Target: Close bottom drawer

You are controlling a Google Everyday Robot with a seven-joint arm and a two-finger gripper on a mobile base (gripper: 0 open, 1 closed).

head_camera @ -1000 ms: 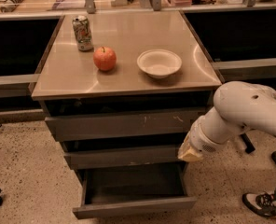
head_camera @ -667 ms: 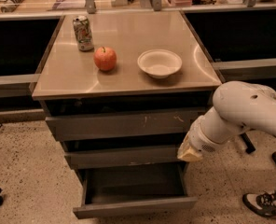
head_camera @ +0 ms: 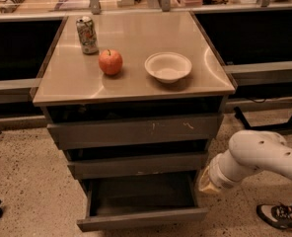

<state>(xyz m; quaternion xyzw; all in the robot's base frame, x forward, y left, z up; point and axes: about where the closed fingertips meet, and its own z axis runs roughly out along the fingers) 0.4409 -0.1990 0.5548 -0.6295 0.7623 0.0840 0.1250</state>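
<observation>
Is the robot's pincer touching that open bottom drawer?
Cannot tell. In the camera view the pincer is low at the right side of the bottom drawer, but neither contact nor a gap shows plainly.

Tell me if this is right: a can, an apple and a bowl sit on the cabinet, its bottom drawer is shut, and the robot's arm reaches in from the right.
No: the camera view shows the bottom drawer pulled out. The can, apple and bowl sit on the cabinet, and the arm reaches in from the right, its gripper beside that drawer's right end.
</observation>
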